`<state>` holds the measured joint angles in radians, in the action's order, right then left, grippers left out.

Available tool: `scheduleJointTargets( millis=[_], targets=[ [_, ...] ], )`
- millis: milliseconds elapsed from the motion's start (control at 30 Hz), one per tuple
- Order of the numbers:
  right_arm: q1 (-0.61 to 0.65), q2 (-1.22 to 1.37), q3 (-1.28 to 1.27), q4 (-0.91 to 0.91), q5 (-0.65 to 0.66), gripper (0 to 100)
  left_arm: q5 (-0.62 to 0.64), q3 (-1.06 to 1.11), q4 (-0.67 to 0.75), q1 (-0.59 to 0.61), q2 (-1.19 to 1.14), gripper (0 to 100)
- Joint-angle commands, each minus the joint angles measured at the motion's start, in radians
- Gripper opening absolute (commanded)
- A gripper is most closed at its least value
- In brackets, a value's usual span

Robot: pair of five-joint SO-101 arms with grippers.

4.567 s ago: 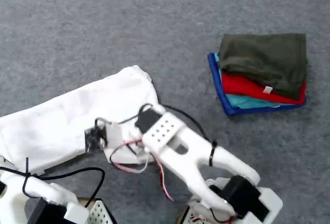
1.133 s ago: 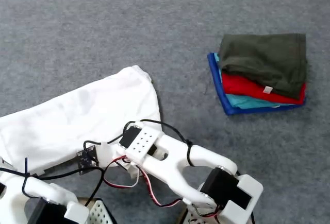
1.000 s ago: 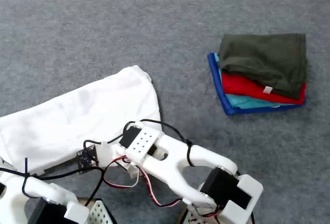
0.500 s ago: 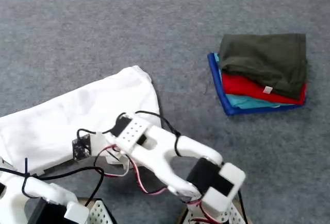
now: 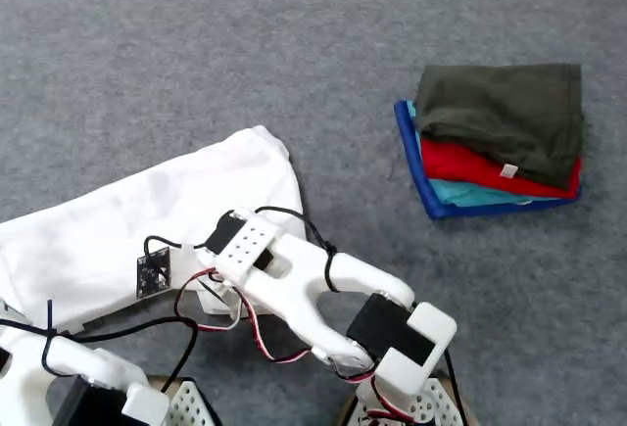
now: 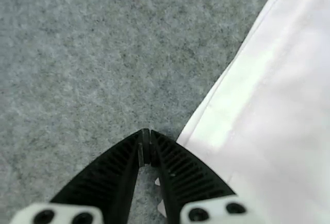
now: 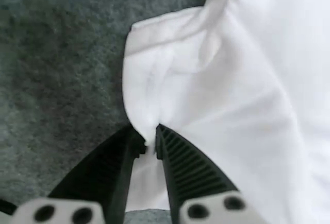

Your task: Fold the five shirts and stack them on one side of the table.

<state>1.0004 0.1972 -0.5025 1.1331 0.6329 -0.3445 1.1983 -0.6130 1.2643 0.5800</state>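
**Shirt Status: One Unfolded, Four Stacked**

1. The white fabric shirt lies spread out on the near left part of the grey carpet-textured table. It runs from the left edge toward the centre and ends in a rounded corner. One hemmed edge lies straight and flat. Another edge is bunched into a raised fold.
2. The folded stack sits well apart, on the far right. From top to bottom it holds:
   - dark olive-green shirt
   - red shirt
   - light blue shirt
   - royal blue shirt
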Motion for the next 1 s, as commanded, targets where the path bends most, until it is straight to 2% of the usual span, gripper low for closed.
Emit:
scheduleJointTargets(
  millis=[0,233,500,967],
  targets=[
    [-0.024,0.036,0.004,0.015,-0.028,0.2,0.002,-0.006,0.014,0.008,0.025,2],
    [-0.027,0.036,0.019,0.028,-0.038,0.2,0.002,-0.008,0.014,0.008,0.025,2],
    [-0.081,0.044,0.194,0.180,-0.034,0.2,0.002,-0.008,0.014,0.008,0.025,2],
    [-0.148,0.056,0.424,0.262,0.101,0.2,0.002,-0.008,0.014,0.008,0.025,2]
  ],
)
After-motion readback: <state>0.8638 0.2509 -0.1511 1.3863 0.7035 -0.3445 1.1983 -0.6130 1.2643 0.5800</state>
